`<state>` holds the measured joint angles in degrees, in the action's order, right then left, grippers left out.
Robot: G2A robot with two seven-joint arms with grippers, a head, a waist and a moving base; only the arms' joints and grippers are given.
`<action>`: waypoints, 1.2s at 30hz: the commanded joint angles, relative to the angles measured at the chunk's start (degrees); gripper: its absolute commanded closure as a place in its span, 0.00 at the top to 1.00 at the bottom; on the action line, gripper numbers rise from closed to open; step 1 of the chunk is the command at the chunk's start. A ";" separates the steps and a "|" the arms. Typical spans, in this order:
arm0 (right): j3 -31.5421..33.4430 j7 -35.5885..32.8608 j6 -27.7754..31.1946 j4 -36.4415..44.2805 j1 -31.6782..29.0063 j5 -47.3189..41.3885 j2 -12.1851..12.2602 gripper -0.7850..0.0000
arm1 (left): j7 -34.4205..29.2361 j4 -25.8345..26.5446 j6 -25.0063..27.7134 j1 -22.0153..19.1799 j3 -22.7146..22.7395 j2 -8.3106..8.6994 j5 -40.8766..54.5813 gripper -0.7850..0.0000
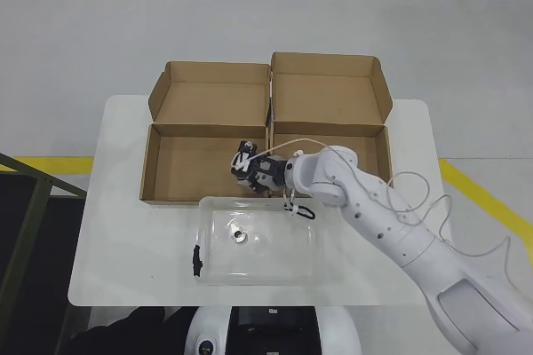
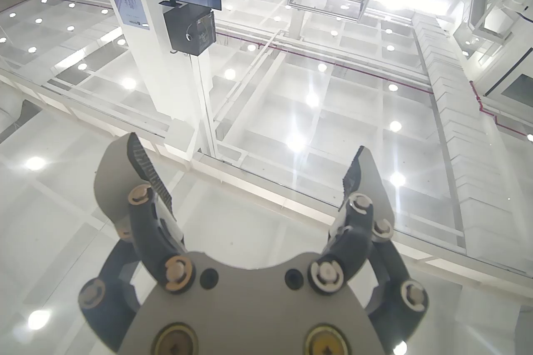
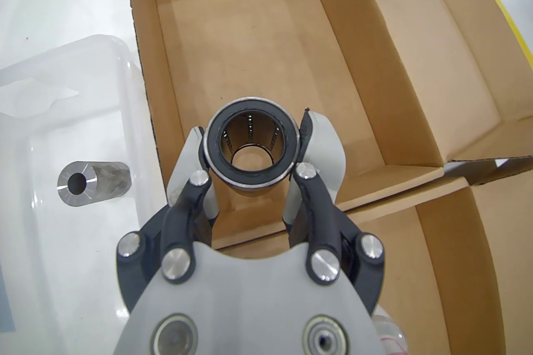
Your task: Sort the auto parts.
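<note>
My right gripper [image 3: 252, 146] is shut on a round linear bearing [image 3: 252, 143] with a black end ring, held over the near end of the left cardboard box [image 3: 250, 40]. From above, that gripper [image 1: 246, 164] hangs over the left box [image 1: 173, 169] near its right wall. A steel bushing with a centre hole [image 3: 89, 184] lies in the clear plastic tray [image 3: 62, 90]; the bushing [image 1: 239, 235] also appears in the top view, inside the tray [image 1: 258, 266]. My left gripper [image 2: 250, 182] is open, pointing up at a ceiling, with nothing between its fingers.
A second open cardboard box [image 1: 338, 146] stands right of the first, both with lids folded back. A small black part [image 1: 196, 260] sits at the tray's left edge. The white table [image 1: 124, 222] has bare room left of the tray.
</note>
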<state>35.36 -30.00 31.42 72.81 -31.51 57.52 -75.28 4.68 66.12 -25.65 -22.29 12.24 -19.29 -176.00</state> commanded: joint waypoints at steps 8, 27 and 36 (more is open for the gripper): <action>-0.43 -2.48 0.26 -2.12 0.68 -0.82 -1.16 0.24 | 0.00 0.00 0.00 0.00 0.00 0.00 0.00 1.00; 0.11 -4.78 1.09 -3.67 0.95 -0.38 -2.58 0.50 | 0.00 0.00 0.00 0.00 0.00 0.00 0.00 1.00; 2.86 -4.67 1.11 0.91 -0.29 1.42 -1.93 0.69 | 0.00 0.00 0.00 0.00 0.00 0.00 0.00 1.00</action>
<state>37.67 -34.70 32.53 72.59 -31.54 58.53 -77.41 4.68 66.12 -25.65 -22.29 12.24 -19.29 -176.00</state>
